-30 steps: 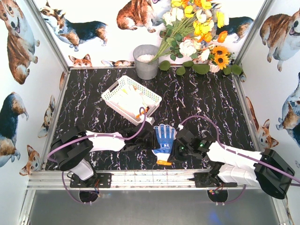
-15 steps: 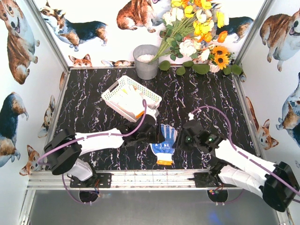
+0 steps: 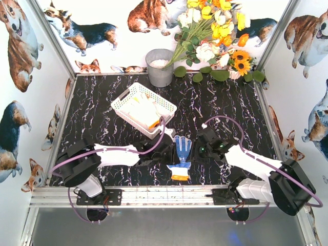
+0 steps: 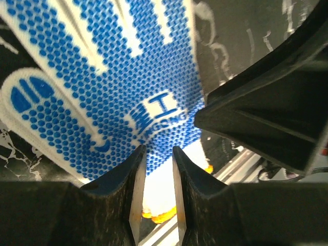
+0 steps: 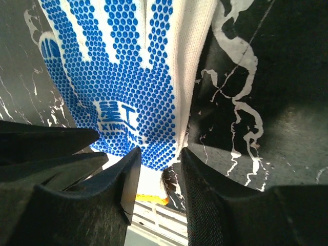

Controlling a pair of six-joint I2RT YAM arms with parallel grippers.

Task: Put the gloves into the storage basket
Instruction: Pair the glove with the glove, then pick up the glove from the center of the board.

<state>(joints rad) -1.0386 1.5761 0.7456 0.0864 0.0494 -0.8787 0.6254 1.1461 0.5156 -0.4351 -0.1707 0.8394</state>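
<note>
surface (image 3: 230, 113): black marble pattern with white veins, carrying everything below.
flowers (image 3: 215, 31): yellow, white and orange blooms at the far right corner.
storage basket (image 3: 121, 105): white lattice, set at an angle left of centre, just in front of the bucket (image 3: 160, 69).
gloves (image 3: 143, 110): pale knit ones with a touch of orange lie inside the storage basket.
blue-dotted glove (image 3: 182, 152): outside the basket, close to its near corner, by the front edge of the surface; palm up, fingers pointing away, orange cuff nearest the arms.
left tool (image 4: 156, 192): fingers drawn close at the lower palm of the blue-dotted glove, from its left.
right tool (image 5: 160, 171): fingers pressed on the lower palm edge of the same glove, from its right.
</note>
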